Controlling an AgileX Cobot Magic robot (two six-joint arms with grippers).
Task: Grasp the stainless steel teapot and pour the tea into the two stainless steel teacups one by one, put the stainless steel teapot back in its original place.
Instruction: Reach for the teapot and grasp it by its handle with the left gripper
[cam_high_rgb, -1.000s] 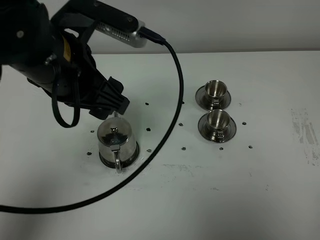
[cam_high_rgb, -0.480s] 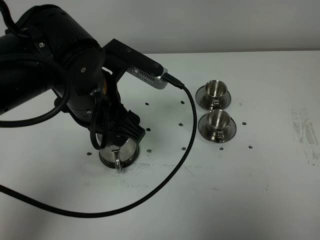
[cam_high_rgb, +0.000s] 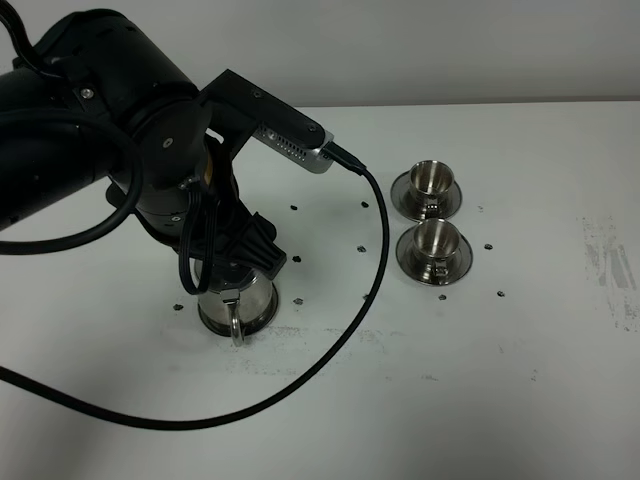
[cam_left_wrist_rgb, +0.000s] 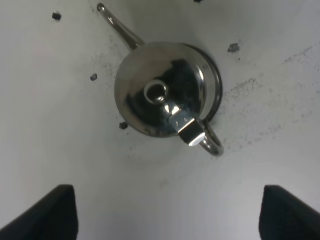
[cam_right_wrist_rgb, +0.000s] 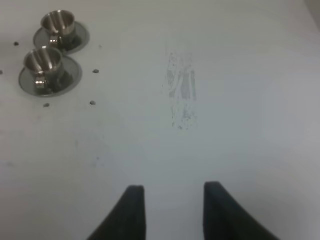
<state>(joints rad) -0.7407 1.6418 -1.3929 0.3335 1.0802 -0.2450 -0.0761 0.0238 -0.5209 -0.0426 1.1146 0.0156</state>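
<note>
The stainless steel teapot (cam_high_rgb: 243, 303) stands at the front left of the table, handle toward the front. My left gripper (cam_high_rgb: 247, 262) hangs right above it and hides the lid in the high view. In the left wrist view the teapot (cam_left_wrist_rgb: 165, 90) is seen from above with its spout (cam_left_wrist_rgb: 117, 26) and loop handle (cam_left_wrist_rgb: 212, 143). The left gripper (cam_left_wrist_rgb: 175, 215) is open wide, touching nothing. The two teacups (cam_high_rgb: 431, 180) (cam_high_rgb: 435, 241) sit on their saucers at the right. My right gripper (cam_right_wrist_rgb: 172, 212) is open and empty over bare table, with the cups (cam_right_wrist_rgb: 57, 24) (cam_right_wrist_rgb: 45, 61) far from it.
A thick black cable (cam_high_rgb: 340, 320) loops from the left arm across the table between the teapot and the cups. Small dark marks (cam_high_rgb: 366, 297) dot the white table. A scuffed patch (cam_right_wrist_rgb: 181, 95) lies ahead of the right gripper.
The left arm has swung from behind the teapot to right over it, now covering the lid. The teapot and cups have not moved.
</note>
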